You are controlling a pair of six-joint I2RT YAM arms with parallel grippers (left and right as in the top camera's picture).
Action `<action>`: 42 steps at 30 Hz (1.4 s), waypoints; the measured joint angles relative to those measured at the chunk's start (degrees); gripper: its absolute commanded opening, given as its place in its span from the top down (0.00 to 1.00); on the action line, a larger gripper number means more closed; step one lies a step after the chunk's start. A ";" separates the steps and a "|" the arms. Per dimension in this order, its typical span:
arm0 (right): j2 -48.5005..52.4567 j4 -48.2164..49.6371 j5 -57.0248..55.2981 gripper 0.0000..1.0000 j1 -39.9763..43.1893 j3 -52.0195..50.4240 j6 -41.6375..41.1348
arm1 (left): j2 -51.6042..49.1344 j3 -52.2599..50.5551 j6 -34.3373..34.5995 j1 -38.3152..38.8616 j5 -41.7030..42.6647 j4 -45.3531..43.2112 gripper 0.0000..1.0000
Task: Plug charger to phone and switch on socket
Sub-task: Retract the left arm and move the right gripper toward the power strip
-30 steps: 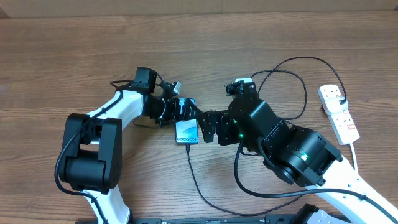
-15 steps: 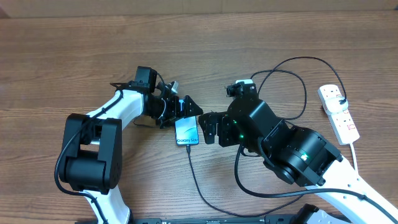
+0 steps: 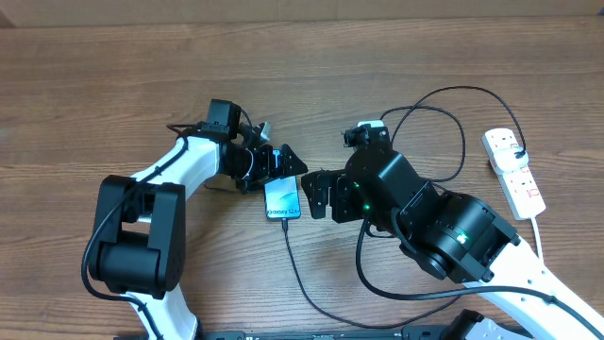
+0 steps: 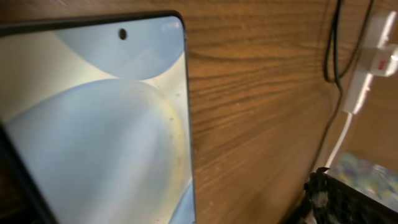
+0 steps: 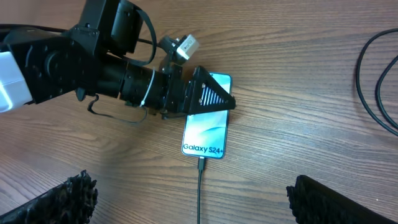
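the left hand [image 3: 288, 162] has drawn back a little toward its own arm. a second ago its fingers covered the phone's upper half, and now only the top edge of the phone [image 3: 283, 201] sits under the fingertips. the lit screen with the "galaxy" text lies bare just ahead of them, flat on the bench [image 3: 94, 76]. this hand is open and is not grasping the top edge.

the right hand [image 3: 316, 194] has not moved. it hovers high above the bench, and in its own wrist view the fingers are spread wide with nothing between them.

the charger [image 3: 294, 264] meets the phone's short edge farthest from the left hand, and its thin black lead runs back toward the near edge of the bench. from the right wrist view the plug looks seated, so the first half of the task seems done, and the left hand's retreat reads as letting go after steadying the phone.

the socket [image 3: 514, 175] lies well away, out behind the right hand and beyond that arm's elbow, untouched. its switch position is too small to read. pressing that switch appears to be what remains, and the right arm is the nearer one to it.
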State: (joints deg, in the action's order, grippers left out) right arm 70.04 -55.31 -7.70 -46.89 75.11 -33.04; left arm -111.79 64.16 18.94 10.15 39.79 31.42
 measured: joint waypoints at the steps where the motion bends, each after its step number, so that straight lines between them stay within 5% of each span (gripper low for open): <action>1: 0.00 -0.04 0.00 0.00 -0.02 0.00 0.00 | 0.17 0.04 0.00 0.00 -0.92 -0.13 0.00; 22: 0.00 0.00 0.04 0.00 0.00 0.00 -0.02 | 0.74 0.39 -5.46 0.00 -7.80 -4.81 0.00; 36: 0.00 0.44 1.55 0.00 0.00 0.00 -0.02 | 0.92 0.50 -2.38 0.00 -9.31 -5.33 0.00; 42: 0.00 2.62 1.55 0.00 0.00 0.00 0.00 | 2.56 1.64 -2.12 -2.10 -16.44 -1.75 0.00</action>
State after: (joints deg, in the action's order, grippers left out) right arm 70.04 -52.69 -6.15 -46.89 75.11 -33.04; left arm -109.23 65.80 16.82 8.05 23.35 29.67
